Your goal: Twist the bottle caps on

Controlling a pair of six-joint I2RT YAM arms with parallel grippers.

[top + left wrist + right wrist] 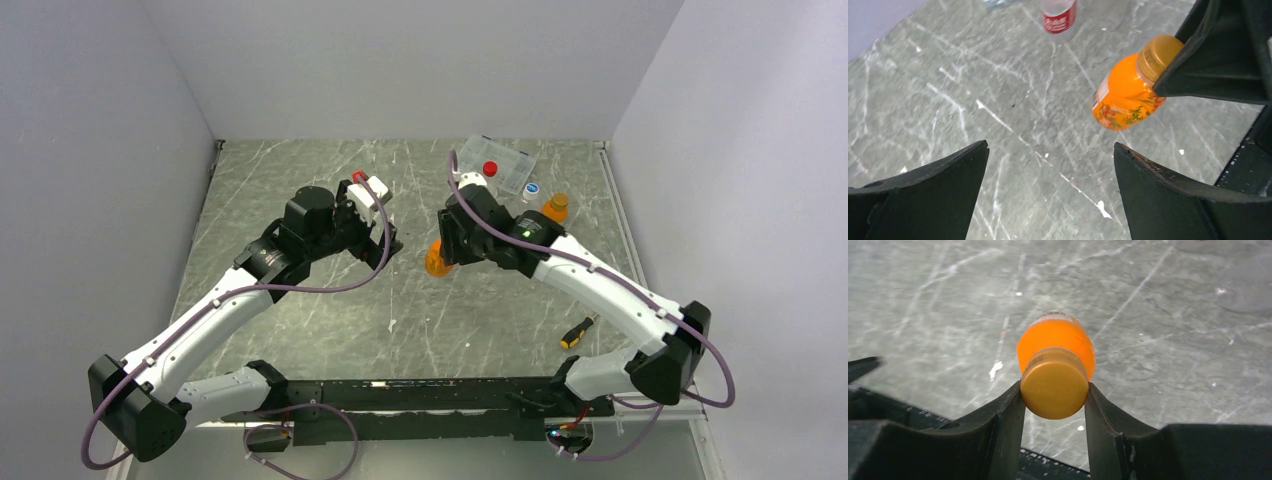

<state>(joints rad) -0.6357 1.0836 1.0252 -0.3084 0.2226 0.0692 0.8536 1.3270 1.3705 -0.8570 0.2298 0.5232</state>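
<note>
1. Right gripper (1054, 386): we find its jaws clamped on the gold cap (1054, 390) of an orange bottle (1122, 97). The bottle hangs tilted near the middle of the table (290, 170).
2. Left gripper (1050, 150): its jaws are spread wide and hold nothing. It is near the bottle but not touching it.
3. Step in hand: the cap sits on the neck, so we judge this bottle to be at the tightening stage. We cannot tell whether the thread is fully home.
4. Next move, in our judgement: either the left gripper closes on the body to steady it against the turn, or the bottle is set down upright. A red cap (490, 168) and a blue cap (531, 189) sit on clear bottles at the far side.
5. Writing: the orange bottle's label shows a white barcode panel and leafy print, with no legible word. The clear bottle (1059, 15) has white script on its red band, too blurred to read.
</note>
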